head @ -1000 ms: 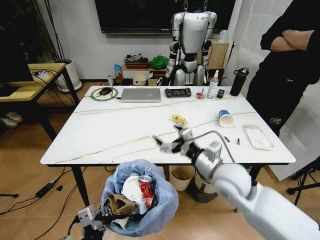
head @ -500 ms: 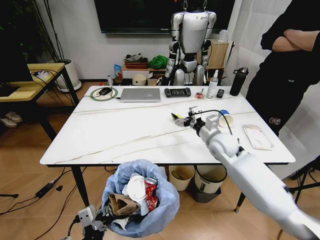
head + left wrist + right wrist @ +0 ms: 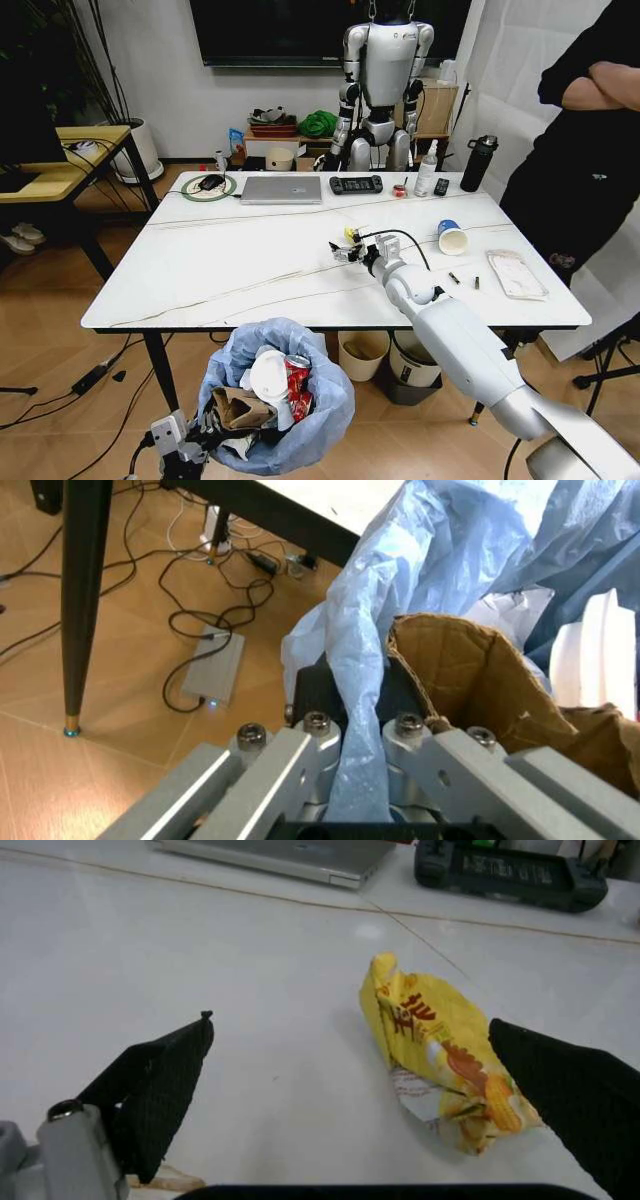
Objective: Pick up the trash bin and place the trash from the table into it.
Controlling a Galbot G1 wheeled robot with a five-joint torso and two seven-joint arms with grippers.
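The trash bin (image 3: 278,400), lined with a light-blue bag, hangs low in front of the table (image 3: 230,270) and holds cardboard, white paper, a lid and a red can. My left gripper (image 3: 172,436) is shut on its rim; the fingers (image 3: 300,761) pinch the bag (image 3: 360,727) beside the brown cardboard (image 3: 460,682). My right gripper (image 3: 345,250) reaches over the table, open, just short of a yellow wrapper (image 3: 352,233). That wrapper (image 3: 435,1057) lies flat between the black fingers (image 3: 160,1080), nearer one of them. A blue-white paper cup (image 3: 452,238) and a clear packet (image 3: 516,273) lie farther right.
A silver laptop (image 3: 281,189), a game controller (image 3: 356,184), a spray bottle (image 3: 426,172) and a black flask (image 3: 476,163) line the table's far edge. Two bins (image 3: 364,352) stand under it. A person (image 3: 580,150) stands at the right, a wooden desk (image 3: 60,165) at the left.
My right arm has swung from the table's front edge out over the top to the yellow wrapper and come down. The bin stays in my left gripper.
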